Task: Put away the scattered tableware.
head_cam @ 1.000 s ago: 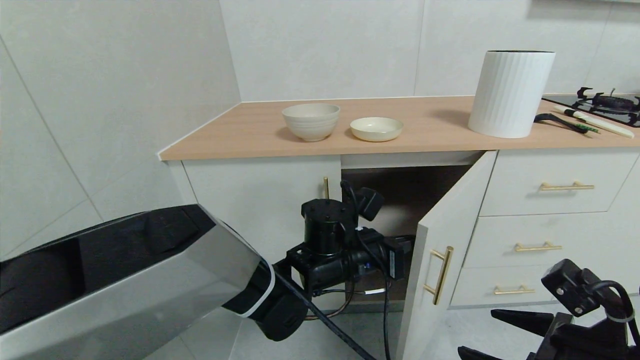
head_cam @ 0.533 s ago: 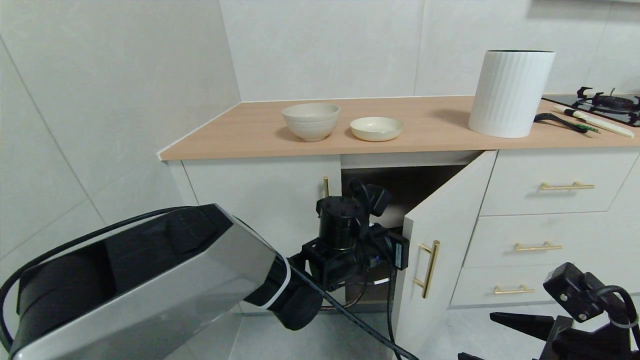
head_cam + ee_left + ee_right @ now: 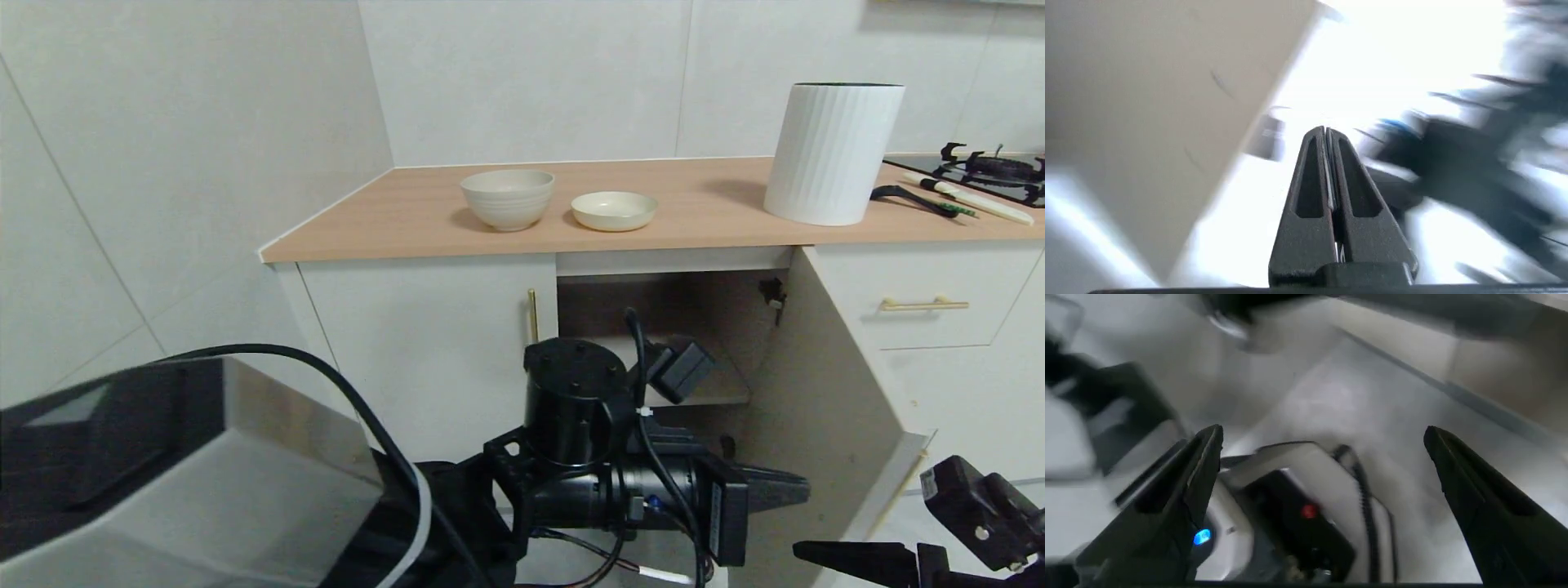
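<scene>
Head view showed bowl and dish upright, mouths up, on counter; wrist views showed left gripper clenched, right gripper spread.

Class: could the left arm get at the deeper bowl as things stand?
Probably yes: the bowl sits uncovered on the counter; the left gripper, low by the open cabinet, must rise.

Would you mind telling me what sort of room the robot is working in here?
Most likely a kitchen: a wood-topped counter over white cabinets and drawers, a gas hob at its right end, and a bowl and shallow dish standing on the counter.
</scene>
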`<state>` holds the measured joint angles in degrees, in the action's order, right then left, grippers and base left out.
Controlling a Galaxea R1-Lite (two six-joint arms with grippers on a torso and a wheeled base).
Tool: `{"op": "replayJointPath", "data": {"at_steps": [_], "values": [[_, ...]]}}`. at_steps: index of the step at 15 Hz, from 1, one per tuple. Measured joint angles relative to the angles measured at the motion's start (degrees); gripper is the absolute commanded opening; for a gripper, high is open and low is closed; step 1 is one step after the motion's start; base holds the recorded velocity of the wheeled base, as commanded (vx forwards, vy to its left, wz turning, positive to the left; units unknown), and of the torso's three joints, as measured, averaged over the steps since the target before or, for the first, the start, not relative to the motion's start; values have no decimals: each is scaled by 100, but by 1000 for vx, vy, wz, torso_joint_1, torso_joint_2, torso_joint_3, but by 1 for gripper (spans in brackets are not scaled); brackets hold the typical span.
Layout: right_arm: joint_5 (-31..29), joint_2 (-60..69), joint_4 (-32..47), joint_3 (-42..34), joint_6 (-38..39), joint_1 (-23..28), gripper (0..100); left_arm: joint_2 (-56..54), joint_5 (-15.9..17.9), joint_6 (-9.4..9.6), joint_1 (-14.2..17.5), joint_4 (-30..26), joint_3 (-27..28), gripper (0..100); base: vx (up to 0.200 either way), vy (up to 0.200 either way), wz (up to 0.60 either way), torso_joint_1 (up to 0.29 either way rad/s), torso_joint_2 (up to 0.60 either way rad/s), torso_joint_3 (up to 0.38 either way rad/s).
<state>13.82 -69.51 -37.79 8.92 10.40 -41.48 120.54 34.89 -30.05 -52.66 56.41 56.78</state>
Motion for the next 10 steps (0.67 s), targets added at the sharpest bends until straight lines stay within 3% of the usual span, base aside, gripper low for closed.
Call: {"op": "replayJointPath", "data": {"at_steps": [2, 4, 6, 8, 10], "values": [[-4, 57, 0, -11, 0, -5, 100, -233, -319, 312, 278, 0, -158, 0, 0, 0, 0, 0, 0, 0], [-105, 11, -2, 39, 5, 4, 100, -273, -1020, 863, 580, -22, -238, 0, 0, 0, 0, 0, 0, 0], [-625, -141, -2, 226, 52, 69, 100, -315, -1352, 1268, 875, -73, -423, 0, 0, 0, 0, 0, 0, 0], [-1039, -289, -4, 457, 148, 141, 100, -629, -1392, 1456, 1218, -334, -720, 0, 0, 0, 0, 0, 0, 0], [-1178, -386, 128, 719, 154, 299, 100, -1182, -1448, 1497, 1570, -933, -990, 0, 0, 0, 0, 0, 0, 0]]}}
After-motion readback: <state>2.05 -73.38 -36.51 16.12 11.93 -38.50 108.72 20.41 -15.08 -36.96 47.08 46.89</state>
